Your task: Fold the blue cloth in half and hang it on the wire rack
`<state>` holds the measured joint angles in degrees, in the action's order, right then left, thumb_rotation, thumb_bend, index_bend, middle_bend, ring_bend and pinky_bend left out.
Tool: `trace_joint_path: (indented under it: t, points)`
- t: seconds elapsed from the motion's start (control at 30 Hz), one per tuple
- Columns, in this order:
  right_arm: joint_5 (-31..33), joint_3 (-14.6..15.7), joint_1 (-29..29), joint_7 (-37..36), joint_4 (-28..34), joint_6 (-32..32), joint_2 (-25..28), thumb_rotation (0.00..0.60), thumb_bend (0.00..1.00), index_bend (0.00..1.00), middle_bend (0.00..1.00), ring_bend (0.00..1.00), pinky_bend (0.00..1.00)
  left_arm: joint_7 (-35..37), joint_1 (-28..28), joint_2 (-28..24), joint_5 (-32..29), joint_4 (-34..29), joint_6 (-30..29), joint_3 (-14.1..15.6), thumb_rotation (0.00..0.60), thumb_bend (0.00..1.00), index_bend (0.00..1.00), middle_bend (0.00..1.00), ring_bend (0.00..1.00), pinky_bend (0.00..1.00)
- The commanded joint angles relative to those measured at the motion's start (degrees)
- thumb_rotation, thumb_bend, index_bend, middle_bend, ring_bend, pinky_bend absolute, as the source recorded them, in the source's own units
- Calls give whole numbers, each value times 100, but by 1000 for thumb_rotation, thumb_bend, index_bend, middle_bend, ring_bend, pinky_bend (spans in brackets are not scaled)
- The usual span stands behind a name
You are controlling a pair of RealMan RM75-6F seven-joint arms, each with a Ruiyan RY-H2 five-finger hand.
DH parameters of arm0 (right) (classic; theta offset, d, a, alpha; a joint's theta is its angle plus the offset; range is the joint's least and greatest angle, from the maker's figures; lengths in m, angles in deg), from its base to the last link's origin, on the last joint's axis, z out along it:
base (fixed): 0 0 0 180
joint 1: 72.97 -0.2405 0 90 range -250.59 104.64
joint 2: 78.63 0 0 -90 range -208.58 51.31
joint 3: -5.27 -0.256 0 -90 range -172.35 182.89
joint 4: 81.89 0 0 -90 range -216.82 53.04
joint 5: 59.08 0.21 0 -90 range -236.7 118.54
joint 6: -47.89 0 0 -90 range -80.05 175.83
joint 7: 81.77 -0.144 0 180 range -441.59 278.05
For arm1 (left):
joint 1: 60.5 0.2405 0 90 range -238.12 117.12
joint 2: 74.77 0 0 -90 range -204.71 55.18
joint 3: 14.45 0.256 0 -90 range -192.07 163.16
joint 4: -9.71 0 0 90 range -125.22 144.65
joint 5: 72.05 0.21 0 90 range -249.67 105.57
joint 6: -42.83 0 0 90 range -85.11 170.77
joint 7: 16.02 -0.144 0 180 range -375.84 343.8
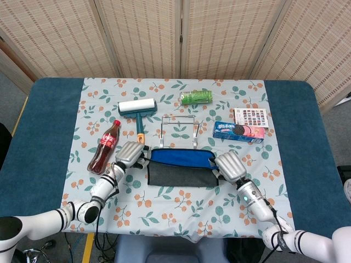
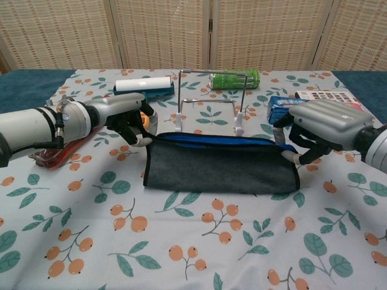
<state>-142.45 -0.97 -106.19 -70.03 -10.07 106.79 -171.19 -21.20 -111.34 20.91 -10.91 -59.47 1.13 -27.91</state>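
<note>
I pinch the folded blue cloth with dark grey underside (image 2: 221,170) at its far corners: left robot hand (image 2: 130,118), right robot hand (image 2: 320,130) | long axis runs hand-to-hand | silver wire rack (image 2: 211,103) just beyond, centred, equidistant

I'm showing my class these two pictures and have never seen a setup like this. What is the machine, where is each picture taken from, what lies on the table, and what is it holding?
This is a two-armed robot with human-like hands, steered remotely by a person. One camera looks down from its head, the other forward from its chest.

The left hand and right hand each hold a far corner of the blue cloth, folded over with its grey side up. Behind it stands the wire rack.

Also on the flowered tablecloth: a cola bottle, lint roller, green can, biscuit box and patterned card.
</note>
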Motion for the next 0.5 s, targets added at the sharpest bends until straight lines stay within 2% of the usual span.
trace_joint_path:
  t: [0.03,0.5]
  points:
    - [-5,-23,-80,-10,-115,-45,-51,600,432,649,901,899,1000,-85,-27,1,-113,3,9,-18,600,432,567,955,829,916]
    - [148,-116,-393,12,-441,-324,-219,600,432,649,900,899,1000,-418,-171,83,-612,173,102,-33,600,431,544,949,826,916]
